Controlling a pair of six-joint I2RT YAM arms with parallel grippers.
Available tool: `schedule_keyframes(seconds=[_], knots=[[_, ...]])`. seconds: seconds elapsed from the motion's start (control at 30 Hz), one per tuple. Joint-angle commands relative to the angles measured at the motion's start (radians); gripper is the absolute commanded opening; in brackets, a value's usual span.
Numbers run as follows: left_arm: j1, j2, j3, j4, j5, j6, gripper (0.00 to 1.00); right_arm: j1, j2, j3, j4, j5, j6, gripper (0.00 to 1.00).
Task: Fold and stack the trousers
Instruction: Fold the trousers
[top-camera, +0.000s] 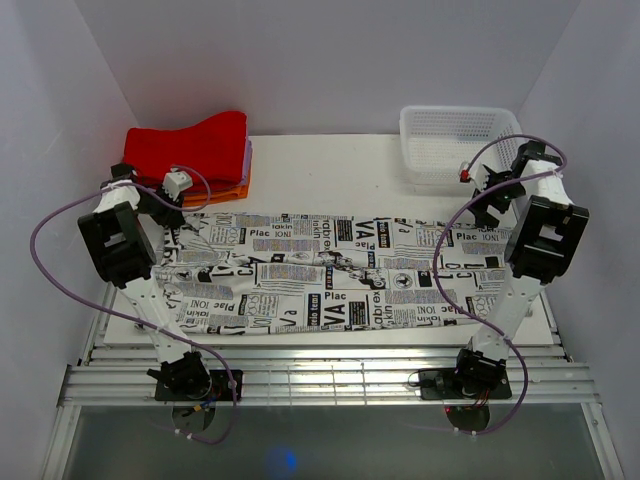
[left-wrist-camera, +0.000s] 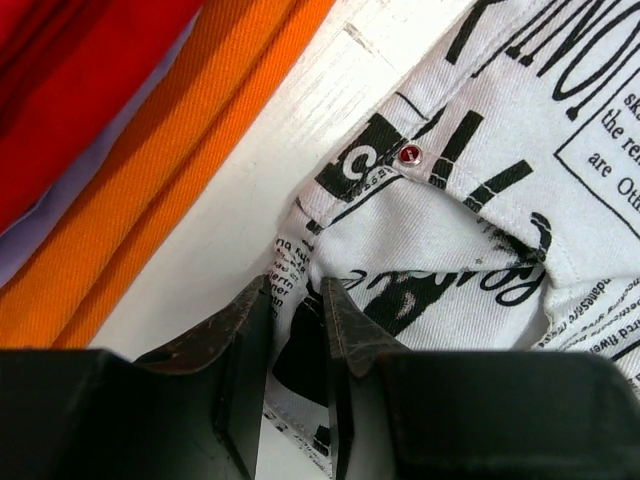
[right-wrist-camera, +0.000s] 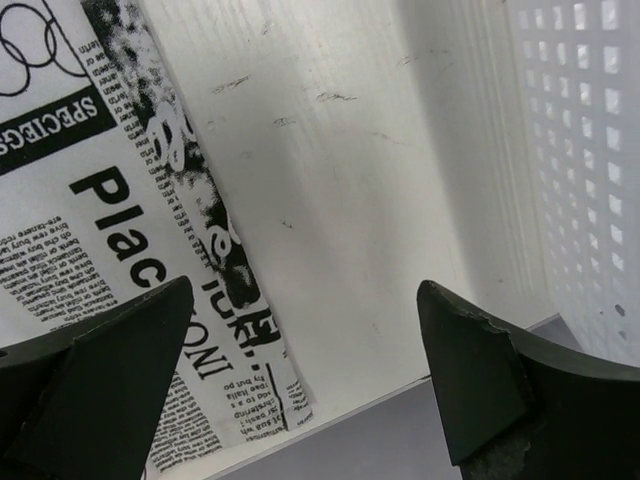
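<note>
The trousers (top-camera: 330, 275), white with black newspaper print, lie spread lengthwise across the white table (top-camera: 330, 165). My left gripper (top-camera: 175, 205) is at their far left corner. In the left wrist view its jaws (left-wrist-camera: 295, 290) stand close together with the waistband edge of the trousers (left-wrist-camera: 560, 150) pinched between them, near a small red rivet (left-wrist-camera: 409, 154). My right gripper (top-camera: 478, 195) hovers at the far right end. In the right wrist view it (right-wrist-camera: 305, 300) is wide open over bare table, with the hem of the trousers (right-wrist-camera: 80, 230) under its left finger and reaching partway into the gap between the fingers.
A stack of folded red, purple and orange cloths (top-camera: 200, 150) sits at the back left, close beside the left gripper; the orange cloth (left-wrist-camera: 150, 200) lies under the red one (left-wrist-camera: 70, 80). A white perforated basket (top-camera: 455, 140) stands at the back right, its wall (right-wrist-camera: 590, 150) next to the right gripper. The table's right edge (right-wrist-camera: 400, 420) runs just beyond the hem.
</note>
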Motion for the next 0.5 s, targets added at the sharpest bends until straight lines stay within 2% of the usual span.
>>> schedule_keyframes(seconds=[0.0,0.17,0.33,0.43,0.47], knots=[[0.000,0.007,-0.041,-0.113,-0.073,0.057,0.31,0.010,0.038,0.062,-0.007,-0.058,-0.024,0.98],[0.000,-0.004,-0.044,-0.116,-0.079,0.066,0.32,0.016,0.081,0.065,-0.060,-0.039,-0.068,0.98],[0.000,-0.007,-0.046,-0.120,-0.075,0.066,0.32,0.014,0.109,-0.030,-0.031,0.050,-0.116,0.98],[0.000,-0.010,-0.044,-0.126,-0.076,0.065,0.30,0.016,0.120,-0.087,-0.045,0.087,-0.139,0.90],[0.002,-0.012,-0.044,-0.132,-0.075,0.066,0.30,0.014,0.118,-0.097,-0.046,0.091,-0.147,0.78]])
